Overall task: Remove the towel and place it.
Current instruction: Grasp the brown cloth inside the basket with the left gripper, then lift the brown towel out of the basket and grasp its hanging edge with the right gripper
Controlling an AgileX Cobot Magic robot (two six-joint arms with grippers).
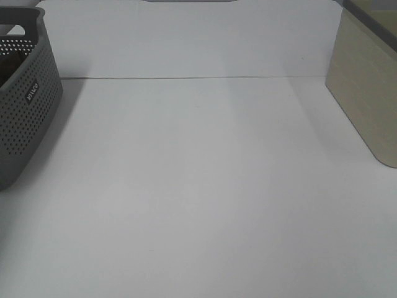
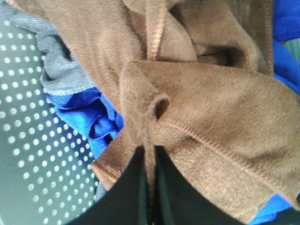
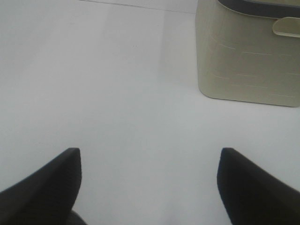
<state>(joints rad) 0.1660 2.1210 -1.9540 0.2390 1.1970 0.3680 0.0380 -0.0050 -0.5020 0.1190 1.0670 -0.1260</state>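
Towel (image 2: 211,108), reddish-brown with a stitched hem, lies bunched in the perforated grey basket (image 2: 33,154) over a blue cloth (image 2: 89,110) and a grey cloth (image 2: 61,70), as my left wrist camera shows. My left claw (image 2: 150,161) is pressed together on a raised fold of its hem. I judge it light, limp and likely to trail and snag its neighbours, so the doubled hem is the place to hold. Right wrist camera: my right claw (image 3: 150,154) hangs spread and empty over the smooth white tabletop (image 3: 117,84), near the ribbed beige bin (image 3: 248,56). From the high camera, basket at the tabletop's left edge, bin at its right; neither arm shows.
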